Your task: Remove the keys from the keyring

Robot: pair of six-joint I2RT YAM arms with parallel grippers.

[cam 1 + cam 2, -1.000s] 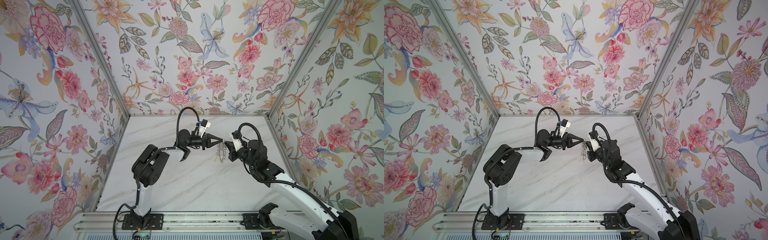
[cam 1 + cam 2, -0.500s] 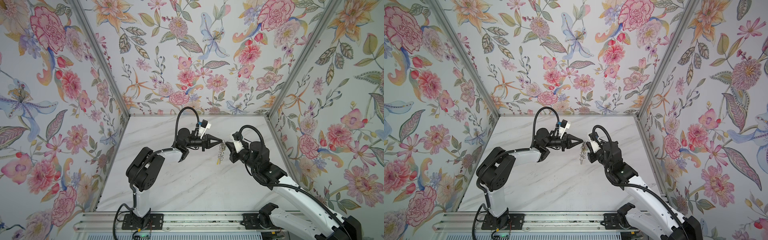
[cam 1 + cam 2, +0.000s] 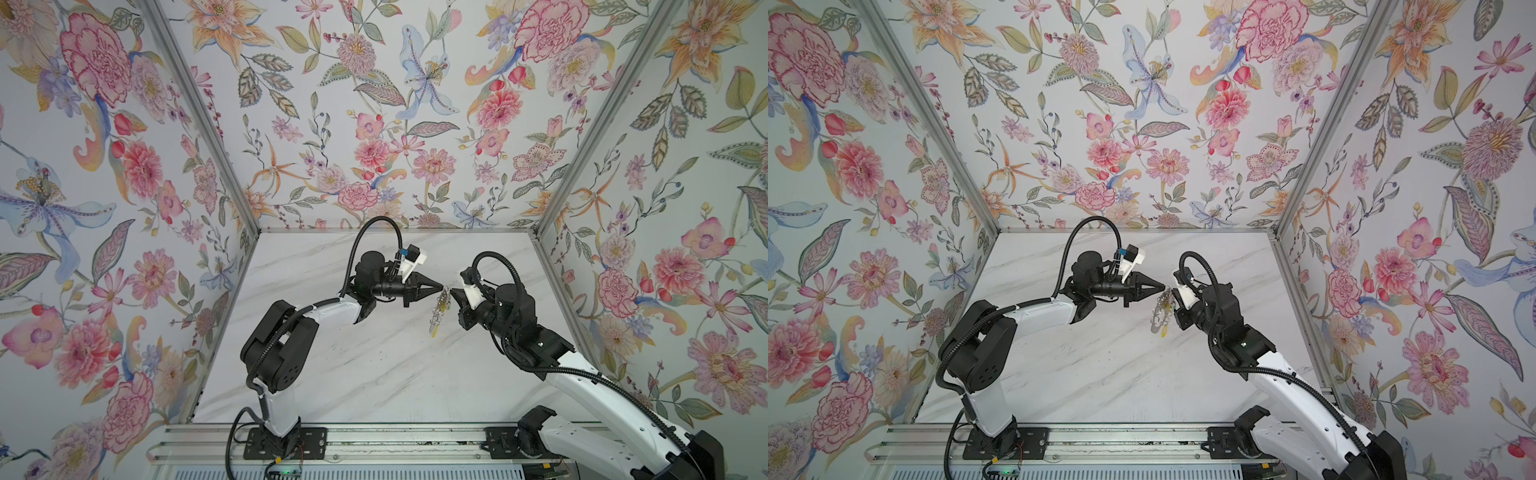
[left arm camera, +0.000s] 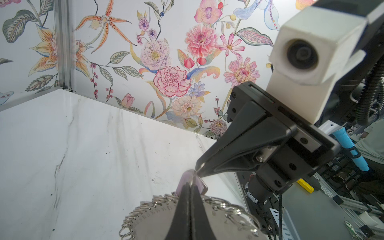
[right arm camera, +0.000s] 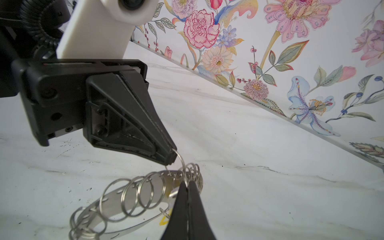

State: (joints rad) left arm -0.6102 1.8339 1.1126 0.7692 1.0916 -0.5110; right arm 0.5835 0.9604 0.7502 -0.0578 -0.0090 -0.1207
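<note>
The keyring (image 3: 439, 309) hangs above the marble table between both grippers; it shows too in a top view (image 3: 1160, 316). It is a flat grey plate (image 4: 158, 220) fringed with silver wire rings (image 5: 126, 197). My left gripper (image 3: 442, 286) is shut on a wire ring at its upper edge, next to a lilac tag (image 4: 184, 181). My right gripper (image 3: 452, 292) faces it tip to tip, shut on the same wire ring (image 5: 187, 184). A yellow tag (image 5: 164, 222) hangs below the plate, also seen in a top view (image 3: 433, 331). The metal keys themselves are hidden.
Floral walls (image 3: 374, 124) close in the white marble table (image 3: 374, 365) on three sides, with metal corner posts (image 3: 582, 145). A rail with both arm bases (image 3: 374, 440) runs along the front edge.
Both grippers stay shut at the keyring, tip to tip. The left arm's elbow has swung slightly to the left, and the keyring hangs a little lower and more edge-on.
</note>
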